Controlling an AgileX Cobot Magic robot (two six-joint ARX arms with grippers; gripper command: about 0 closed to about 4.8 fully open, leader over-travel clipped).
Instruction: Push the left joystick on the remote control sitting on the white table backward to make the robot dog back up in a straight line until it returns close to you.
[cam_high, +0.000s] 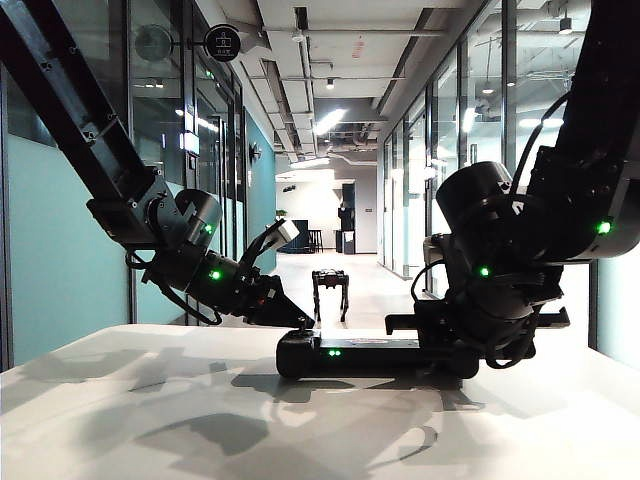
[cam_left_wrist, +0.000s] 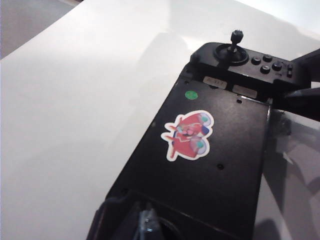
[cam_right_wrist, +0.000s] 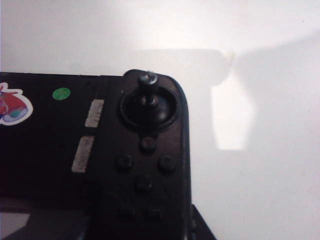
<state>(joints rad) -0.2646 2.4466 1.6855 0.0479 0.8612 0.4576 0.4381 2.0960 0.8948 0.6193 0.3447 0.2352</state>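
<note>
Black robot dog (cam_high: 331, 292) down the corridor, exterior view only.

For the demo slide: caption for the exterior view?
Both grippers, left and right, meet the remote control on the white table; the robot dog stands down the corridor.

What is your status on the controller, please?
Left tool at wide black gamepad-shaped remote control's left end, right tool at right end; grips unclear. Small black four-legged robot dog far down corridor. No obstacle seen.

1 remote control (cam_high: 375, 354), 1 robot dog (cam_high: 331, 292), 1 white table (cam_high: 150, 420), 2 arms, several stickers (cam_left_wrist: 188, 135).
</note>
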